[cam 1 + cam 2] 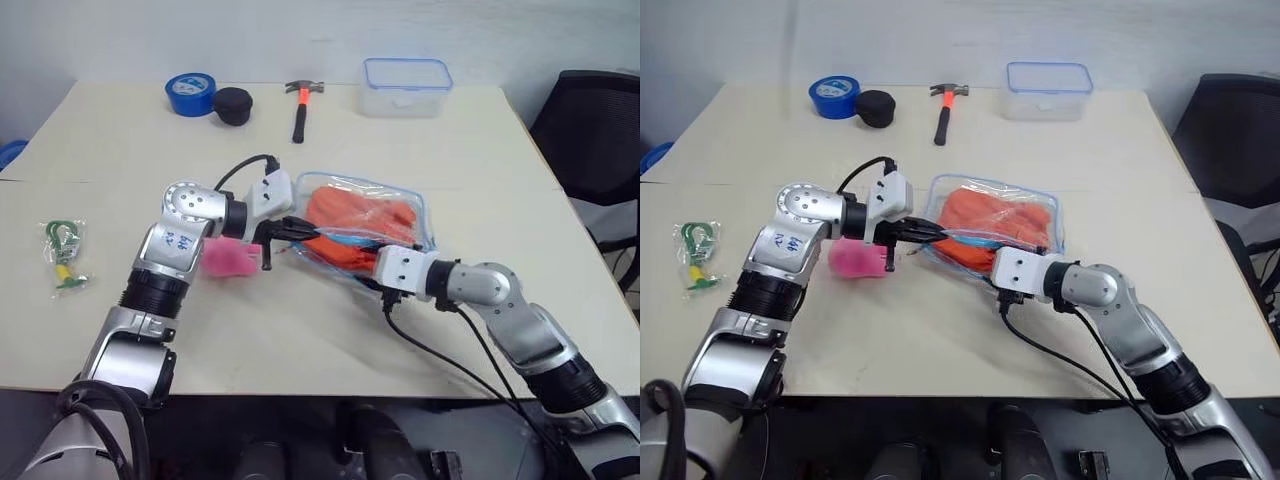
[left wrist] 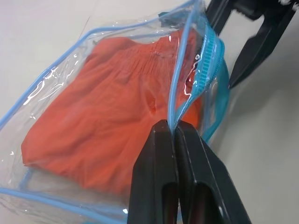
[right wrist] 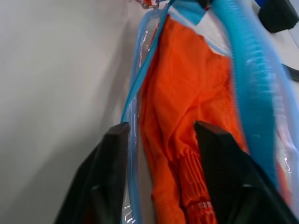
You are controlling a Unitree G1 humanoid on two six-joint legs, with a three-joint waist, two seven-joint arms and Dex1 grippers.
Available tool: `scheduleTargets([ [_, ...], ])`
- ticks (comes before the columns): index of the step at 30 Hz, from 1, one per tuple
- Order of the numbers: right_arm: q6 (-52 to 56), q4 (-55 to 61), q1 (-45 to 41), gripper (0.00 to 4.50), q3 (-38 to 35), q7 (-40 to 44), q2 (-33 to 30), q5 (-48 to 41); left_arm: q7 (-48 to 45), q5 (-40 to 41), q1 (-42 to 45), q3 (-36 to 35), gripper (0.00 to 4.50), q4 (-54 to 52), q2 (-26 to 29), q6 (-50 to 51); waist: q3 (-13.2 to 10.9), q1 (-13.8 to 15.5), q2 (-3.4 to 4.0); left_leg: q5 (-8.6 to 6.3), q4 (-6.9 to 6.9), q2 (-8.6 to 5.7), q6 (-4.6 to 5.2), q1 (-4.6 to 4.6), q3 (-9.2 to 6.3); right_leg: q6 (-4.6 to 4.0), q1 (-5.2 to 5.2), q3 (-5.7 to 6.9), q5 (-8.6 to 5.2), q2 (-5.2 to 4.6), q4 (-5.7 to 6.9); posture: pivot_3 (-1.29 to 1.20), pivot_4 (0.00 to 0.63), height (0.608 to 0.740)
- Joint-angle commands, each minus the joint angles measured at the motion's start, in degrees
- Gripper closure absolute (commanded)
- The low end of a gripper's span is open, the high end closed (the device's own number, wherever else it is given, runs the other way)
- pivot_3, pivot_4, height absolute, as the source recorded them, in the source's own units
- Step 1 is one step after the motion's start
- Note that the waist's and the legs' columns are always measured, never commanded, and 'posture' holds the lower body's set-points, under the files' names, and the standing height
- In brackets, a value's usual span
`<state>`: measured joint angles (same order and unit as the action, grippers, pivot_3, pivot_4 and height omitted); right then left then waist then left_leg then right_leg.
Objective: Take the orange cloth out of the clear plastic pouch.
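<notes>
Pink plush toy (image 1: 232, 259) half hidden behind left arm; chair (image 1: 590, 130) cropped.

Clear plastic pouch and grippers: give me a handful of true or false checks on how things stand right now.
1. The left gripper is shut on the blue-trimmed edge of the clear plastic pouch. True.
2. The orange cloth lies on the bare table beside the pouch. False: it is inside the pouch.
3. The right gripper is open, its fingers at the pouch mouth with cloth showing between them. True.
4. The hammer rests on top of the pouch. False: it lies apart, near the table's far edge.
5. The pink plush toy is inside the lidded clear box. False: it sits on the table by the left arm.
</notes>
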<state>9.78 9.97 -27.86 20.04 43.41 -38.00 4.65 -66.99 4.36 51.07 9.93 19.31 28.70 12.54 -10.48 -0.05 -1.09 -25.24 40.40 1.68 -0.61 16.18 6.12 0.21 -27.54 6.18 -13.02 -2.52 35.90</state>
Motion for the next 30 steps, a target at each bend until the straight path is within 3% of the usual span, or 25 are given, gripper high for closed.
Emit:
scheduleTargets([
  [1,-5.33,-2.60,-1.17,1.02,0.16,-1.12,0.28,4.12,1.18,1.69,0.05,-1.45,4.50,-4.38,0.25,1.06,0.00,0.01,0.00,0.00,0.00,0.00,0.00,0.01,-0.03,0.00,0.00,0.02,0.00,0.00,0.00,0.00,0.150,0.740],
  [4,-8.20,-5.26,-1.65,0.05,-0.23,-3.21,1.21,7.11,1.44,2.44,-0.68,-1.69,4.50,-6.44,0.47,2.32,0.00,-0.04,0.00,0.00,0.00,0.03,0.00,0.00,-0.03,0.00,0.01,0.02,0.00,-0.01,0.00,0.00,0.150,0.740],
  [6,-8.27,-6.42,-2.11,0.05,-1.45,-4.43,2.82,7.08,1.58,2.88,-1.12,-1.77,4.50,-7.73,0.67,3.11,0.00,-0.14,0.00,0.00,0.00,0.05,-0.01,0.00,-0.03,0.00,0.01,0.01,0.00,0.00,0.00,0.00,0.150,0.740],
  [9,-2.11,-2.75,-1.75,0.05,-6.10,-0.96,6.68,-2.88,1.98,1.98,-2.33,-1.36,4.50,-8.70,1.36,1.68,0.00,-0.37,0.01,0.01,-0.01,0.08,-0.04,0.00,-0.02,-0.01,-0.01,-0.04,-0.01,0.03,0.05,0.00,0.150,0.740],
  [13,9.12,6.22,1.26,0.05,-8.65,7.21,5.16,-14.08,2.61,0.44,-2.74,-0.82,4.50,-6.11,2.06,-1.57,-0.01,-0.02,0.02,0.02,0.05,0.13,-0.05,0.01,-0.25,-0.02,-0.05,0.02,-0.01,0.00,0.06,0.00,0.150,0.740],
  [17,13.01,8.85,2.29,0.95,-9.10,8.48,3.62,-16.17,2.93,0.25,-2.06,-0.53,4.50,-4.45,1.83,-2.95,-0.01,0.16,0.02,0.00,0.07,0.09,-0.01,0.03,-0.54,-0.02,0.03,0.12,0.00,-0.06,0.00,0.00,0.150,0.740],
  [22,9.79,4.37,-0.13,2.73,-7.77,3.38,4.40,-9.59,2.73,0.55,-1.75,-0.37,4.50,-4.70,1.30,-3.11,-0.01,0.05,0.02,0.00,0.07,0.01,-0.01,0.04,-0.52,-0.02,0.04,0.12,0.00,-0.04,0.00,0.00,0.150,0.740],
  [30,-3.62,-3.17,-1.39,2.73,-3.19,1.21,2.09,2.20,2.51,1.28,-1.58,-0.42,4.50,-5.89,1.11,-2.27,-0.01,-0.09,0.02,0.00,0.07,0.01,-0.02,0.04,-0.41,-0.02,0.02,0.11,0.00,-0.04,0.01,0.00,0.150,0.740],
])
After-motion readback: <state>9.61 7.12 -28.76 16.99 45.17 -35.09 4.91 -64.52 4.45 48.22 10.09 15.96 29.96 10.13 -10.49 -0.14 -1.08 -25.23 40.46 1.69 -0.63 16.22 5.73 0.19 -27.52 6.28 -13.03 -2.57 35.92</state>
